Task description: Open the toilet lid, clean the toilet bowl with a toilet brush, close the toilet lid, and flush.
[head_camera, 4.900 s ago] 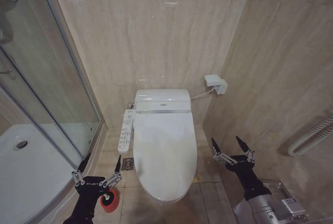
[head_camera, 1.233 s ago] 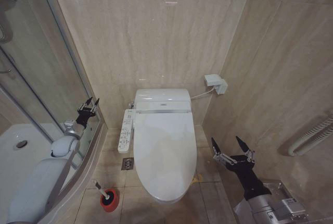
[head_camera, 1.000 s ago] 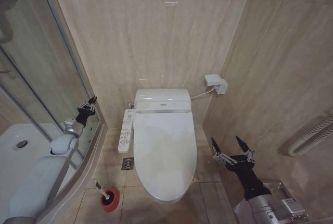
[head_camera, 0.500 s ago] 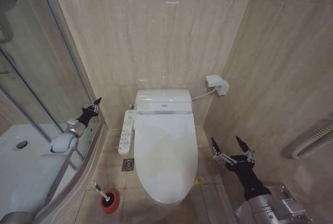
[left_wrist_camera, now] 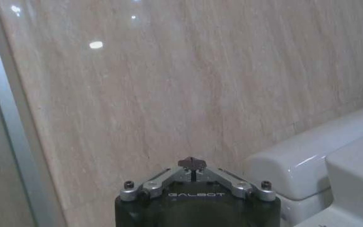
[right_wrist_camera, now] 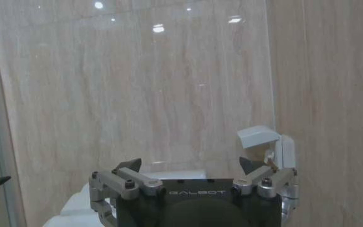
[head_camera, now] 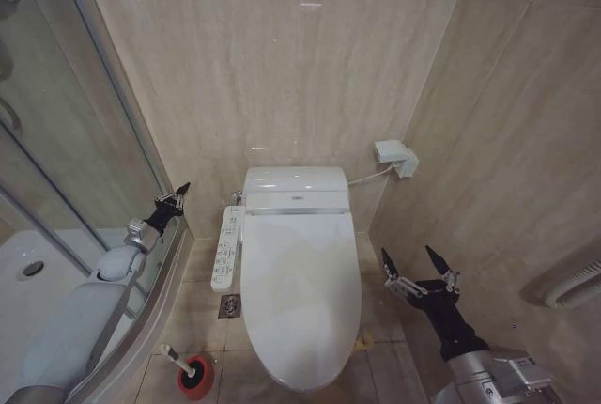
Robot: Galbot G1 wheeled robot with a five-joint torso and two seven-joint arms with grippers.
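The lid [head_camera: 302, 296] lay shut over the toilet, and the brush [head_camera: 184, 366] stood in its red holder on the floor to its left. The left gripper [head_camera: 178, 193] hung clenched beside the glass [head_camera: 66, 141], while the right gripper [head_camera: 413, 265] waited right of the toilet, fingers released.

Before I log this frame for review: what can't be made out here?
- Toilet bowl: head view, hidden under the shut toilet lid.
- Toilet brush bristles: head view, sunk in the red holder.
- Button panel labels: head view, too small to read.
- Left gripper: its fingers look shut in the left wrist view.
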